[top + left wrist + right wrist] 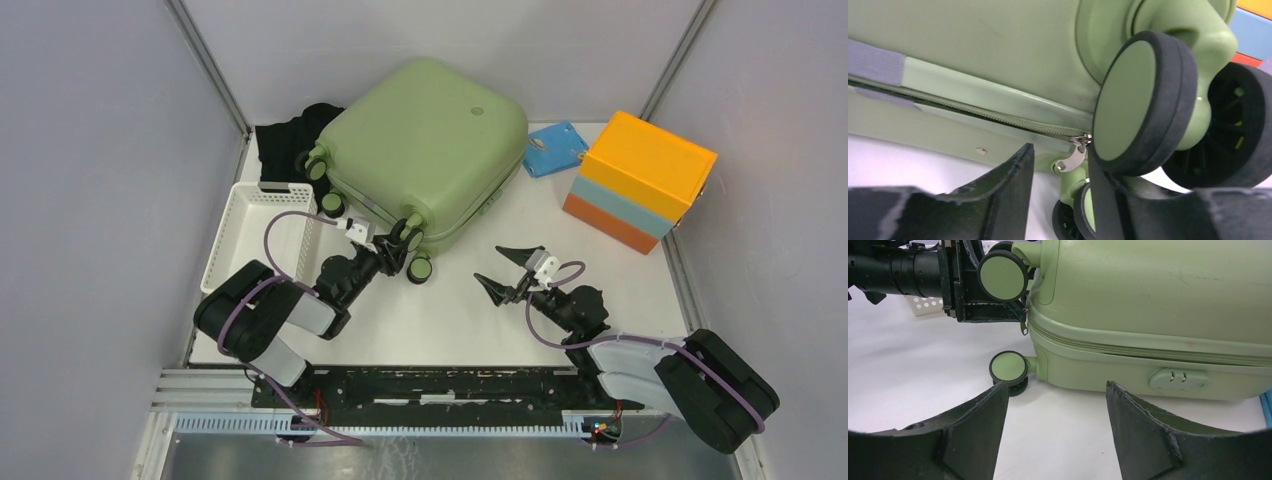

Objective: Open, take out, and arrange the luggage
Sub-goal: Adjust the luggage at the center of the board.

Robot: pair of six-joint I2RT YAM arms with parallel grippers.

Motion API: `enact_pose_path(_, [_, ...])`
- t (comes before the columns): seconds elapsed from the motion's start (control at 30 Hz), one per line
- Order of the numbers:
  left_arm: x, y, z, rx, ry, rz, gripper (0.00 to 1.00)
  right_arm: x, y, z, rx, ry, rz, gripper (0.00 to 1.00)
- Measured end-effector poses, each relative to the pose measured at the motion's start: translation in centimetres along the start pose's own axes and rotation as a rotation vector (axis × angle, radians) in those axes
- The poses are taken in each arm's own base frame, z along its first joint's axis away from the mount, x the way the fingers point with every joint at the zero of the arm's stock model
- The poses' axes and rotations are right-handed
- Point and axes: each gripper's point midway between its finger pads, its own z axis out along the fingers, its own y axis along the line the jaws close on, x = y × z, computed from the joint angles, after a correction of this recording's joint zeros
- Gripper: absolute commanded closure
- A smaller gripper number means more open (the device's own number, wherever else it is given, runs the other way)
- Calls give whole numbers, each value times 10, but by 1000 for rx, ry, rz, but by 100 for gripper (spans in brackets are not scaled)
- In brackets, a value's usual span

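The sage-green luggage [425, 145] lies flat and zipped shut at the back middle of the table, its black wheels [418, 268] toward me. My left gripper [398, 243] is at its near wheel corner. In the left wrist view the left gripper [1060, 165] is open, and the silver zip pull [1073, 159] hangs between the fingers [1015, 175], unclamped. One wheel [1140, 100] presses against the right finger. My right gripper [505, 270] is open and empty above the table in front of the luggage. In the right wrist view the right gripper [1055, 390] faces the luggage's [1158, 300] zip edge.
A white perforated basket [262, 228] stands left of the luggage. Black cloth [290, 140] lies behind it. An orange and light-blue box [640, 180] stands at the back right, with a blue flat item [555, 148] beside it. Grey walls close in on both sides.
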Motion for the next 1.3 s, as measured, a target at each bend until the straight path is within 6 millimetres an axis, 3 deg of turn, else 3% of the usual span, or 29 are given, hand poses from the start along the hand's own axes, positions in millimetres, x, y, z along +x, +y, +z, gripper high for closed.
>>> enact_pose_path(0.07, [0,-2,3,7,-1,-1,62,0,0,0,0,0,0,23])
enact_pose_path(0.2, [1,-7,5,30,3,-4,65,-2,0,0,1,-5,-1,22])
enact_pose_path(0.3, [1,-7,5,32,2,-4,63,-4,0,0,1,-12,-4,22])
enact_pose_path(0.47, [2,-6,5,27,5,-4,52,-4,0,0,2,-12,-4,22])
enact_pose_path(0.77, [3,-5,6,25,0,-4,57,-4,-1,0,5,-12,-4,22])
enact_pose_path(1.1, [4,-5,6,28,-1,-5,51,-4,-1,0,5,-12,-4,22])
enact_pose_path(1.3, [4,-6,6,29,0,-4,57,-4,-1,0,5,-12,-4,22])
